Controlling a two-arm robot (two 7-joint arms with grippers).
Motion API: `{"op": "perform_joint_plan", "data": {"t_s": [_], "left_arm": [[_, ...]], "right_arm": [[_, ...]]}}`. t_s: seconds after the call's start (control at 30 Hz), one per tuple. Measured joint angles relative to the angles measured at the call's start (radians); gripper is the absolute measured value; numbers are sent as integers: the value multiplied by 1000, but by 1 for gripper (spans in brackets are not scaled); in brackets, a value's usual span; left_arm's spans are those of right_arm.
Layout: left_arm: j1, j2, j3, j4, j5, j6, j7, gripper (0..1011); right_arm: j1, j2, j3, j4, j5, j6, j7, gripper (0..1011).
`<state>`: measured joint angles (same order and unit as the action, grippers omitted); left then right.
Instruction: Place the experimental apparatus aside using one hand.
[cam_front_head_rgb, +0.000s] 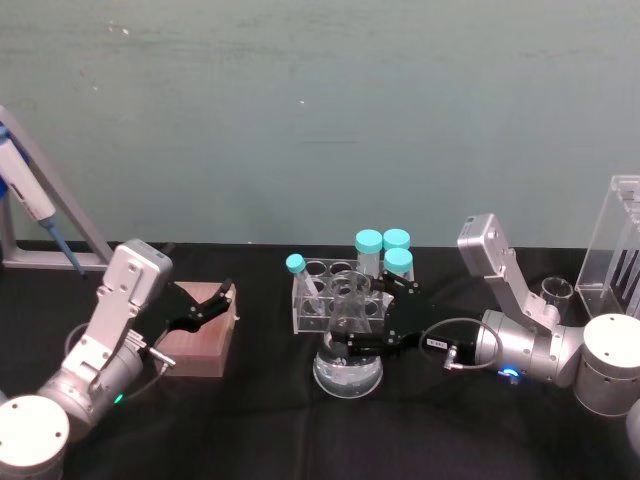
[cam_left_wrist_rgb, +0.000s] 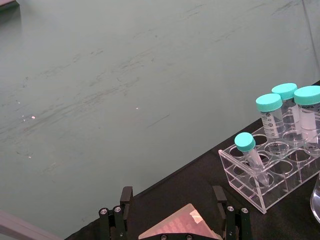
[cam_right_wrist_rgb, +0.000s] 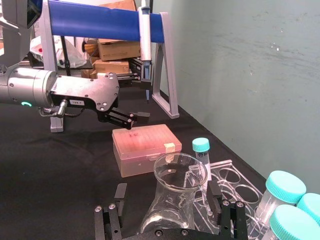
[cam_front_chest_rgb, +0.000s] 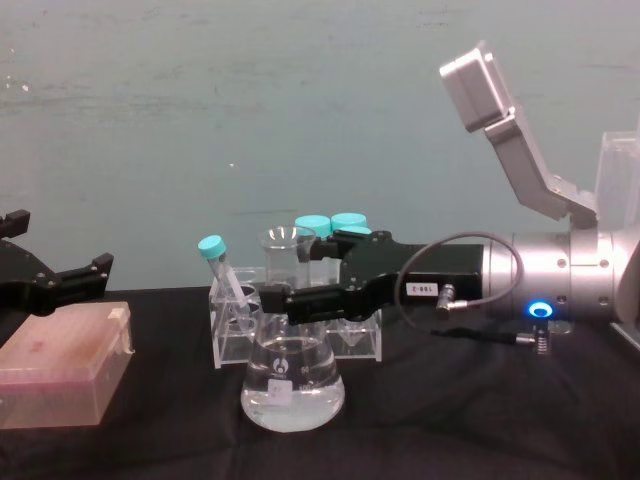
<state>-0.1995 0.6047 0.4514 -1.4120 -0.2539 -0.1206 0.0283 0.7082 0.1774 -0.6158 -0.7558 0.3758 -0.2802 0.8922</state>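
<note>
The grasp is the step in hand. The right hand (cam_front_chest_rgb: 275, 300) reaches in level from the table's right side and straddles the neck of the conical flask (cam_front_chest_rgb: 292, 385) mid-table, just before the tube rack (cam_front_chest_rgb: 228, 345), released, with gaps showing. The next move calls for closing, lifting straight and carrying aside without slopping. The left hand (cam_front_head_rgb: 215, 300) hovers, released, over the box (cam_front_head_rgb: 200, 345) near the left edge.

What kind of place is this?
Probably a lab bench: clear acrylic rack of teal-capped tubes, conical glass flask of clear liquid at the right gripper, white pipette on a grey stand.
</note>
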Motion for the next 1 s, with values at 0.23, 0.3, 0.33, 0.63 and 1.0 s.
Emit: {"op": "perform_joint_plan", "data": {"t_s": [0.23,0.3,0.33,0.63,1.0], "left_arm": [[0,0,0,0,0,0,0,1000],[0,0,0,0,0,0,0,1000],[0,0,0,0,0,0,0,1000],[0,0,0,0,0,0,0,1000],[0,0,0,0,0,0,0,1000]], "right_arm": [[6,-9,-1,13,-6,-1,-3,1000],[7,-12,-1,16,-8,-1,-5,1000],[7,-12,-1,17,-9,-1,-5,1000],[17,-24,-1,33,-20,-2,-10,1000],[23,-33,-1,43,-30,-2,-12,1000]]}}
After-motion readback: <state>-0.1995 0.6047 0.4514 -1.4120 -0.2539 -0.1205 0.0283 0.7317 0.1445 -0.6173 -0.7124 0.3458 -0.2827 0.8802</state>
